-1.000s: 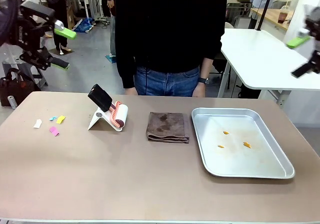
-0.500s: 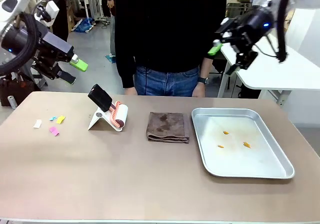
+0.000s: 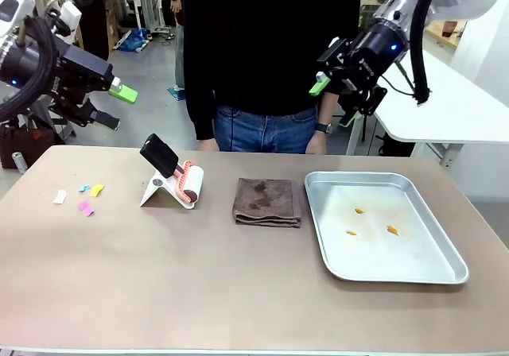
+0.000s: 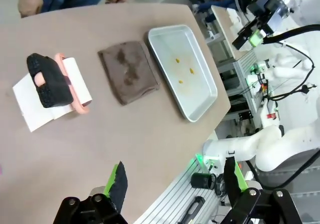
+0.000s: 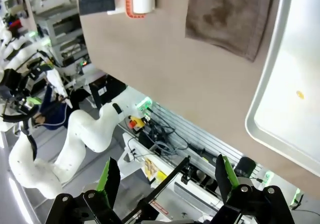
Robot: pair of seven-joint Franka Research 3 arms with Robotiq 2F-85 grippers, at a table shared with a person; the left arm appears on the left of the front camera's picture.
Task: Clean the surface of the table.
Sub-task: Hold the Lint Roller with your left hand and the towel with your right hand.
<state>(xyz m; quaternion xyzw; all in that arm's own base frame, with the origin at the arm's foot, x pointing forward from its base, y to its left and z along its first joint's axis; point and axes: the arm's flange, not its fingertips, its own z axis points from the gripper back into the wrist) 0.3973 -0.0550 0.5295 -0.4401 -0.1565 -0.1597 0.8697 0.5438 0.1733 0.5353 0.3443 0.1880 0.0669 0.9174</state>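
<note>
Taupe and matte, the table (image 3: 238, 292) spreads below both arms, and neither arm is down at it yet. Your left gripper (image 3: 115, 107) hangs high over the far left corner, jaws spread wide and empty. Your right gripper (image 3: 334, 102) hangs just as high over the far edge, in front of the person (image 3: 270, 46), jaws equally wide with nothing between them.

What needs clearing sits toward the left edge: a few coloured paper scraps (image 3: 86, 198), lying loose and slightly apart from one another. Just inboard of them the lint roller (image 3: 187, 183) rests on its white stand (image 3: 155, 191), with its black handle tilted up toward the far left corner, so toward your left arm. A folded brown cloth (image 3: 267, 202) lies flat at the middle, close beside the metal tray (image 3: 395, 279), which holds some orange crumbs (image 3: 357, 210).

So the left jaws are clearly nearer both the scraps and the roller, and everything lies below them and toward the near edge. The cloth falls roughly between the arms, a little closer to your right. If you take the roller, I'd judge the handle's tilt favours a left-arm approach.
</note>
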